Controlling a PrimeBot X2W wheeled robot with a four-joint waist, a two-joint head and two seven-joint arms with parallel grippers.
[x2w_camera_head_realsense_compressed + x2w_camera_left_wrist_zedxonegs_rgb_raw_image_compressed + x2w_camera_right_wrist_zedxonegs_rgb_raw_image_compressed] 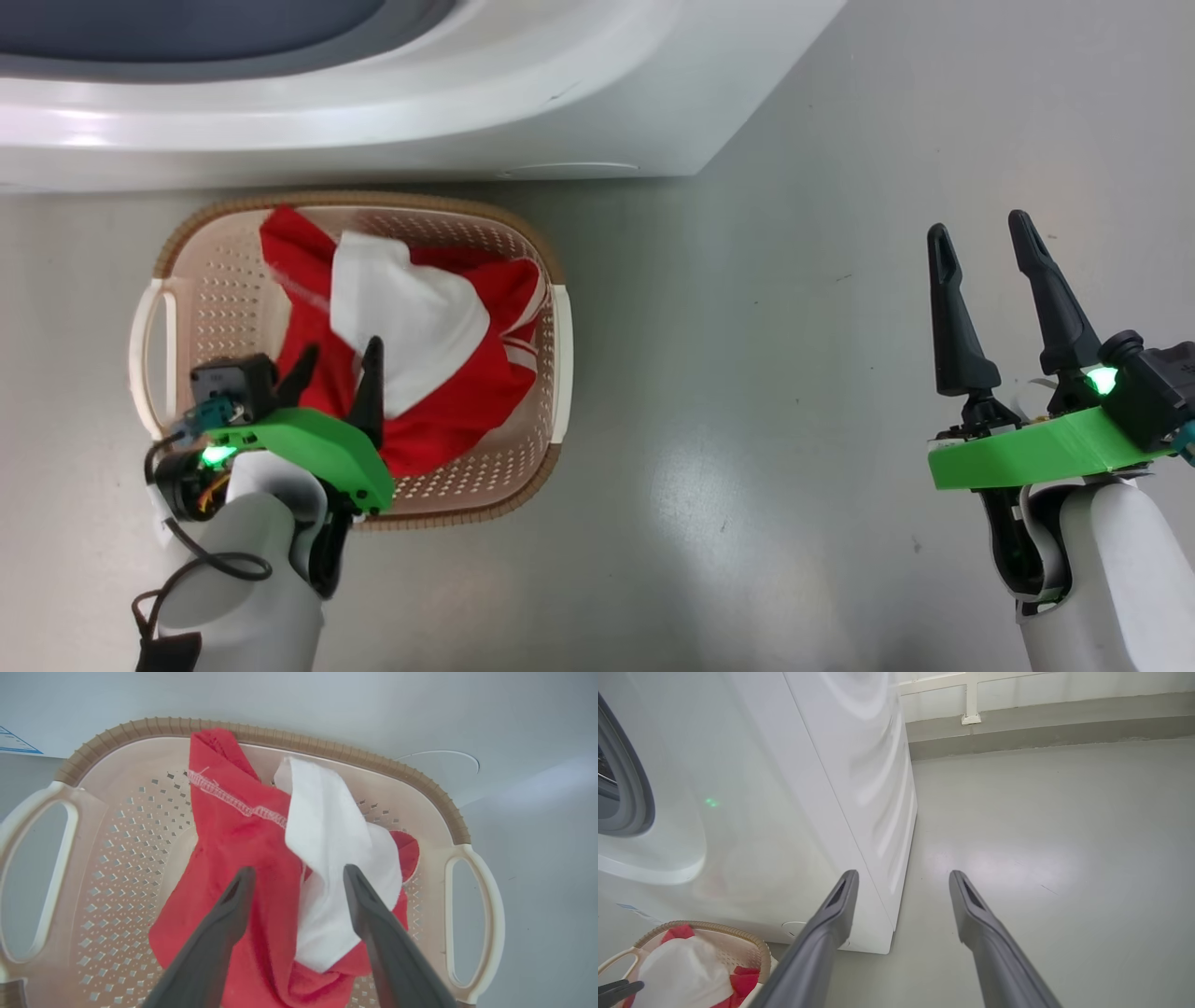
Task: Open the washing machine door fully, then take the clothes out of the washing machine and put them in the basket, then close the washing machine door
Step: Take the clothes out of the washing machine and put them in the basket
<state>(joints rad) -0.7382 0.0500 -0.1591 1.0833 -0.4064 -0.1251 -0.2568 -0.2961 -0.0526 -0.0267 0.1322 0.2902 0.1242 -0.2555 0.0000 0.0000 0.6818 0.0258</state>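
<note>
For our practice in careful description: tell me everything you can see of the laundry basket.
The basket is cream plastic, rectangular with rounded corners, its walls and bottom pierced with small holes, with a brown woven-look rim and a loop handle at each short end. It stands upright on the grey floor just before the white washing machine. Red and white clothes lie heaped inside, reaching the far rim. The open left gripper hangs over its near side.

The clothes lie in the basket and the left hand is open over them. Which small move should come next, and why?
Probably raise the left hand straight up, out of the basket. Its fingers stand apart and grip nothing, and the clothes rest inside.
</note>
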